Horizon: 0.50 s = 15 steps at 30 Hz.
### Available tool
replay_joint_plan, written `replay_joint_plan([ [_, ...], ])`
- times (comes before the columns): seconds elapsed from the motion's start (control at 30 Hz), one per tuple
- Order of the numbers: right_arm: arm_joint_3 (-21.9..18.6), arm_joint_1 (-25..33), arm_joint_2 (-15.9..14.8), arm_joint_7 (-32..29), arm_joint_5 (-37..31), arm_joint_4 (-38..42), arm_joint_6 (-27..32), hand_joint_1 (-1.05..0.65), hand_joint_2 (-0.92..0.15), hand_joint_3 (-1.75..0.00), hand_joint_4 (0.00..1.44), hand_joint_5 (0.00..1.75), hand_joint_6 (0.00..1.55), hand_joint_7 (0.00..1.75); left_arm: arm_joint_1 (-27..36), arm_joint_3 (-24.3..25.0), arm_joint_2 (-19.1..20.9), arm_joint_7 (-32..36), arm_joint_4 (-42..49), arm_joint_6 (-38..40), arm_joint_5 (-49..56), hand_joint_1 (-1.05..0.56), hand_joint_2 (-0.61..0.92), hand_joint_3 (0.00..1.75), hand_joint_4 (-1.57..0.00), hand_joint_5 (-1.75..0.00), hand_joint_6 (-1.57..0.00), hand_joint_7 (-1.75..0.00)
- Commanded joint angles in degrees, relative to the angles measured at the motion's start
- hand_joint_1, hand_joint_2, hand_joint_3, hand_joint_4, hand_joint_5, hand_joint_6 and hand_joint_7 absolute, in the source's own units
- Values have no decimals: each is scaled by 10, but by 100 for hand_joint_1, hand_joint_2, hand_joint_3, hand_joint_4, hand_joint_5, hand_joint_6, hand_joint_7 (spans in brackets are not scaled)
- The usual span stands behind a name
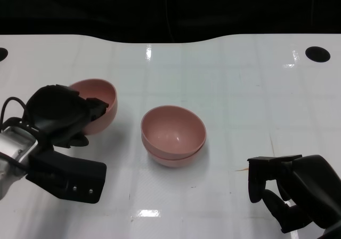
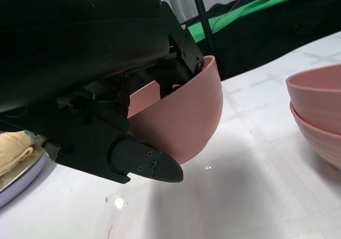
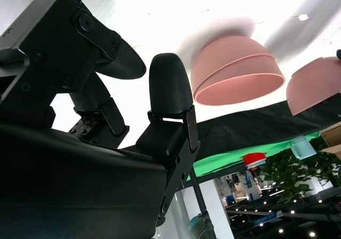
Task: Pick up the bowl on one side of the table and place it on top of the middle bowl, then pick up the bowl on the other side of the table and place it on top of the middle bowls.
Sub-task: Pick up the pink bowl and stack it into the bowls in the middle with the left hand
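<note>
Left hand (image 1: 64, 113) grips tilted pink bowl (image 1: 101, 108) at rim, left of stack, apart from it. Stack (image 1: 173, 136): two pink bowls nested at centre of white table (image 1: 240, 79). Right hand (image 1: 290, 188) low at near right, holds nothing, fingers closed, well clear of stack.

The left hand (image 1: 64, 116) is covering the near side of the tilted pink bowl (image 1: 101, 108) in the head view, and in the left wrist view its black shell is hiding most of that bowl's inside. The right hand (image 1: 293, 193) is running off the head picture's lower right corner. The stacked bowls (image 2: 319, 116) are being cut by the left wrist picture's edge.
</note>
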Motion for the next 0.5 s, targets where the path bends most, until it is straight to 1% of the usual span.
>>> replay_joint_plan([
  [0.03,-5,3,-2,2,9,-3,2,-10,-18,-149,97,175,84,152,8,11,22,-14,-24,12,4,-26,84,24,-78,-174,-90,-93],
  [0.07,-5,2,-1,2,9,-3,2,-10,-19,-150,97,175,84,152,9,13,24,-22,-34,19,5,-28,85,15,-80,-174,-96,-76],
  [0.1,-5,2,-1,1,9,-1,1,-10,-19,-150,97,175,84,152,9,16,27,-35,-46,25,4,-30,85,7,-82,-175,-104,-52],
  [0.17,-5,1,-1,0,8,0,1,-10,-19,-150,97,175,84,152,11,21,32,-50,-67,34,5,-31,85,2,-84,-175,-113,-28],
  [0.23,-5,0,0,-2,8,2,0,-10,-19,-150,96,175,84,152,12,25,37,-57,-86,38,7,-31,86,1,-86,-175,-116,-22],
  [0.27,-5,0,0,-2,8,2,0,-10,-19,-150,96,175,84,152,12,27,40,-57,-92,34,6,-32,88,2,-87,-175,-119,-22],
  [0.3,-5,0,0,-3,9,3,-1,-10,-19,-150,96,175,84,152,11,29,42,-58,-97,31,4,-32,90,1,-89,-175,-115,-40],
  [0.33,-4,0,0,-2,8,2,0,-10,-19,-150,96,175,84,153,10,31,43,-62,-103,30,1,-32,90,1,-89,-175,-107,-60],
  [0.37,-4,0,0,-2,8,2,0,-10,-19,-149,96,175,83,153,10,34,44,-66,-108,27,-2,-30,91,0,-89,-175,-94,-94],
  [0.4,-4,0,0,-1,8,2,1,-10,-19,-149,96,175,83,153,8,37,45,-72,-113,24,-6,-28,91,1,-89,-175,-88,-109],
  [0.43,-4,-1,1,-1,7,2,1,-10,-19,-149,96,175,83,153,6,40,47,-84,-123,23,-9,-27,91,1,-89,-175,-85,-119],
  [0.5,-3,-1,1,-1,6,2,2,-10,-19,-149,96,175,83,153,3,46,48,-106,-141,23,-13,-24,91,2,-86,-175,-80,-126],
])
